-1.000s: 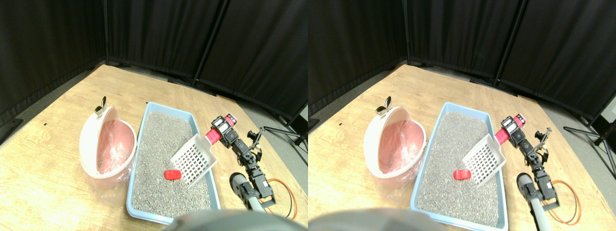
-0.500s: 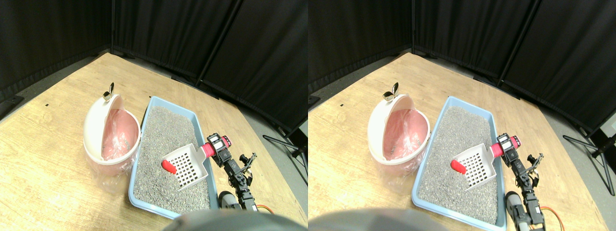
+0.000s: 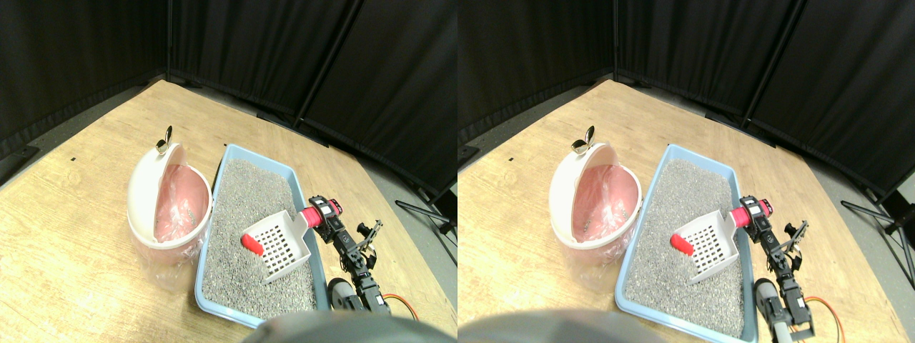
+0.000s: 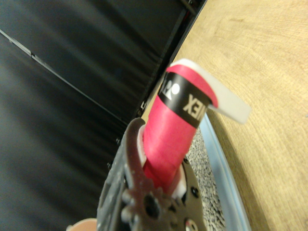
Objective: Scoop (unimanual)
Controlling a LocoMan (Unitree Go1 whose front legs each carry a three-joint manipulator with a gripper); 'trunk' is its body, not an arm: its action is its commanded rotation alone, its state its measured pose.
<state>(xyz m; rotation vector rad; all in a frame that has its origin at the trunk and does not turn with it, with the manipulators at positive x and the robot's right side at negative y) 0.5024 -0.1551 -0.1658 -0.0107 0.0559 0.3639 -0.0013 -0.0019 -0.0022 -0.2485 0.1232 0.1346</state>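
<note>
A white slotted scoop hangs tilted just above the grey litter in the light-blue tray. A small red piece rests at the scoop's front edge, on the side toward the bin. My right gripper is shut on the scoop's red-wrapped handle over the tray's right rim. In the wrist view the red handle runs out from between the dark jaws, with litter and the tray's blue rim beside it.
A pink bin with a white swing lid and a plastic liner stands against the tray's left side. A metal clip sits on top of its lid. Black curtains close off the wooden floor at the back. An orange cable lies by my arm.
The camera has shifted. The scoop has slid left through the litter to the red piece, which lay beside it a second ago and now sits at its front edge.
</note>
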